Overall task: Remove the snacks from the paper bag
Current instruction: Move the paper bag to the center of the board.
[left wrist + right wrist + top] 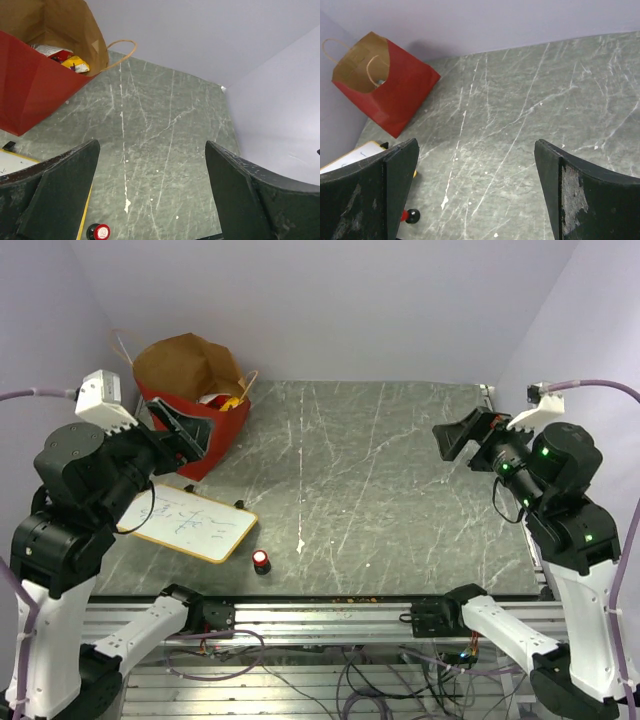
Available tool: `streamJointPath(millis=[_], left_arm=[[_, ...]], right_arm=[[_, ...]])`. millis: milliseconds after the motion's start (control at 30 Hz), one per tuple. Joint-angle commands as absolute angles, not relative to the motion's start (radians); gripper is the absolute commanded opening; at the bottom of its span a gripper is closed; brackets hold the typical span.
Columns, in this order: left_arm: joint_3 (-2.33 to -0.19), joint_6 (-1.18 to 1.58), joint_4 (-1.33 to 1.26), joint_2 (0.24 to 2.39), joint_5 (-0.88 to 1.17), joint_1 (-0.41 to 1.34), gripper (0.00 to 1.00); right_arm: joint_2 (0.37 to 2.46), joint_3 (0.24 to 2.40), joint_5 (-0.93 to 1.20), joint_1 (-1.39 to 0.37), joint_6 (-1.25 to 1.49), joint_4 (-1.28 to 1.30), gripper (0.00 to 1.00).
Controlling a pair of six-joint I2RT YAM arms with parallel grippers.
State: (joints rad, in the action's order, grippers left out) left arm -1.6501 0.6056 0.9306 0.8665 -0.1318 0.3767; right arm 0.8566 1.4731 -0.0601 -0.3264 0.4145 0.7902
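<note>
The paper bag (196, 390), red outside and brown inside, stands open at the far left of the table. It also shows in the left wrist view (35, 85) and the right wrist view (390, 85). Snacks (224, 401) lie inside it; yellow and red packets (70, 61) show at its mouth. My left gripper (180, 432) is open and empty, held in front of the bag. My right gripper (462, 440) is open and empty, above the right side of the table.
A wood-framed whiteboard (185, 522) lies at the front left. A small red-topped black knob (261, 562) stands next to it and shows in the left wrist view (99, 232). The table (400, 500) is dark scratched stone.
</note>
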Motion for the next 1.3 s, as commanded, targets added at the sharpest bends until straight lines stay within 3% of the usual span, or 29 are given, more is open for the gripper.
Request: streamJointPath(millis=[0,600,900,1100,1267], left_arm=[[-1.650,0.588,0.887,0.913,-0.186,0.375,0.97],[-1.697,0.507,0.747,1.207,-0.272,0.373,0.95],[-1.838,0.401,0.668,1.427,-0.278,0.369,0.95],[-1.989,0.335,0.701,1.607,-0.260,0.357,0.95],[-2.092,0.278,0.738,1.749,-0.277,0.353,0.95]], right_arm=[[0.892,1.468,-0.109,-0.321,0.411,0.782,1.00],[1.062,1.472,-0.179,-0.306,0.383,0.803,1.00],[1.107,1.490,-0.142,-0.300,0.353,0.834,1.00],[1.160,1.583,0.022,-0.298,0.314,0.917,1.00],[1.109,1.579,-0.020,-0.297,0.314,0.891,1.00]])
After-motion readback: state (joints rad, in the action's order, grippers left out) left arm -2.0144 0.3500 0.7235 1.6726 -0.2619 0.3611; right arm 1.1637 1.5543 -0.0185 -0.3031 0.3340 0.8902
